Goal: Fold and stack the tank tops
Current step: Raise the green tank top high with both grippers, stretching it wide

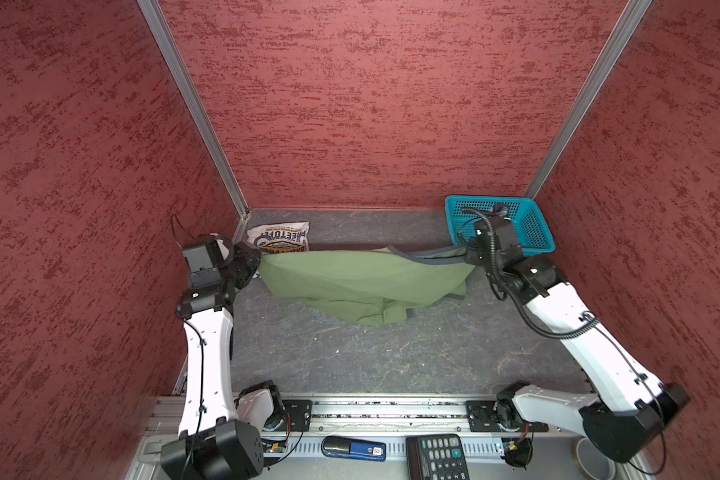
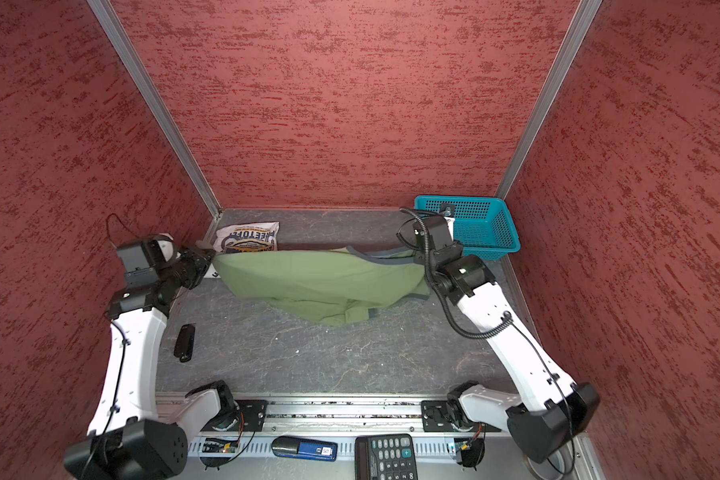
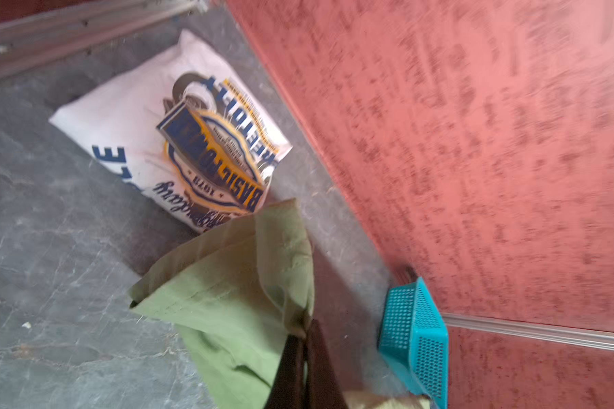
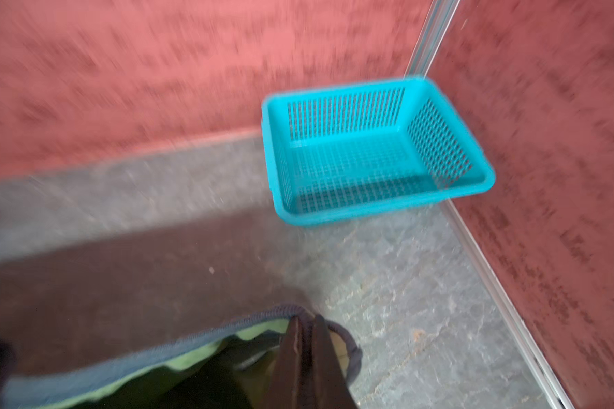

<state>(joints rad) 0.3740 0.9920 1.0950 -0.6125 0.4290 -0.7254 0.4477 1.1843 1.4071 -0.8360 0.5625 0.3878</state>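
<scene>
Left gripper (image 1: 256,261): clenched on one corner of the olive tank top (image 1: 362,282); far left, above the table (image 1: 350,361)
White tank top (image 1: 281,237): folded, lying in the far left corner; just behind the olive cloth
Writing on it: in the left wrist view "BASIC" inside a blue-yellow badge and a big blue "E" can be read; the rest is too blurred
Olive cloth: stretched between both grippers; its middle sags and bunches on the table
Right gripper (image 1: 470,255): pinched on the grey trim of a strap; far right
Basket (image 1: 533,228): teal, far right corner; no label seen
Step, as I judge: spreading before the fold; pull evenly apart, both ends at the same height; lower together so the bunched middle opens flat; the thin trim may slip
</scene>
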